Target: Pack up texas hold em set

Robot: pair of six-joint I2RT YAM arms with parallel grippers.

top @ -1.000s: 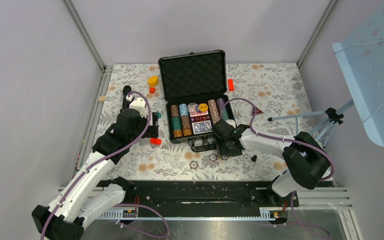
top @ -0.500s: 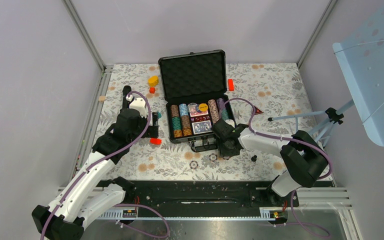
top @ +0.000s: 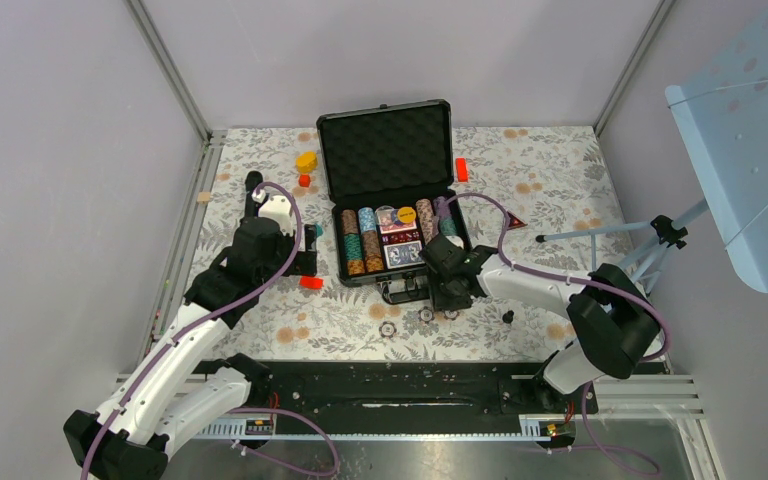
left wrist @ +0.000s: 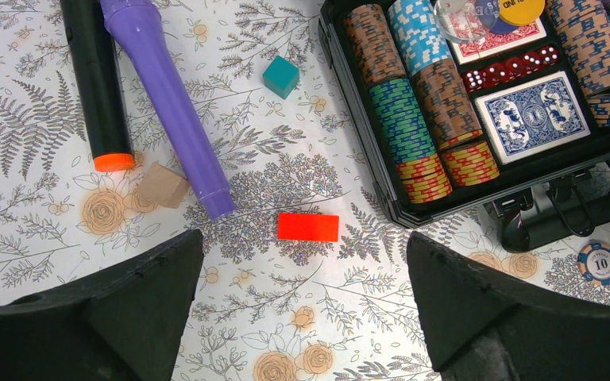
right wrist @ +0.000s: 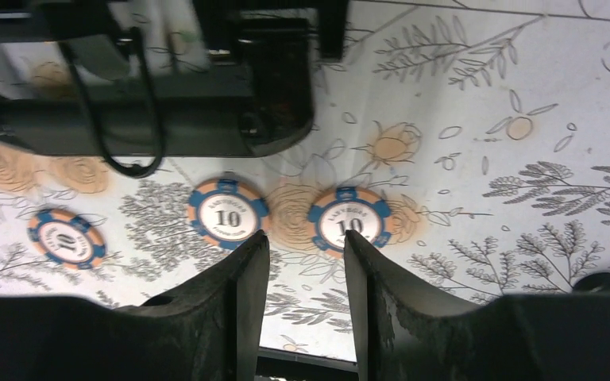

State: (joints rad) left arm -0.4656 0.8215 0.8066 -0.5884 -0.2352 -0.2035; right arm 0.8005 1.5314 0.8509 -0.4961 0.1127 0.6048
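Centrally: case (top: pixel 385 150) on floral table (top: pixel 560 170) – grey walls (top: pixel 410 50).

Soft, even overhead light fills every view, bright without harsh glare; shadows are short and faint. Right wrist view: the fingers (right wrist: pixel 206 317) of the right gripper (right wrist: pixel 303 250) are dark, blurred shapes, the poker chips (right wrist: pixel 226 214) just beyond the jaws sharp, the case handle (right wrist: pixel 127 119) farther ahead shaded. Left wrist view: the fingers (left wrist: pixel 127 317) of the left gripper (left wrist: pixel 303 242) are soft-edged, the tablecloth (left wrist: pixel 286 325) between the jaws crisp
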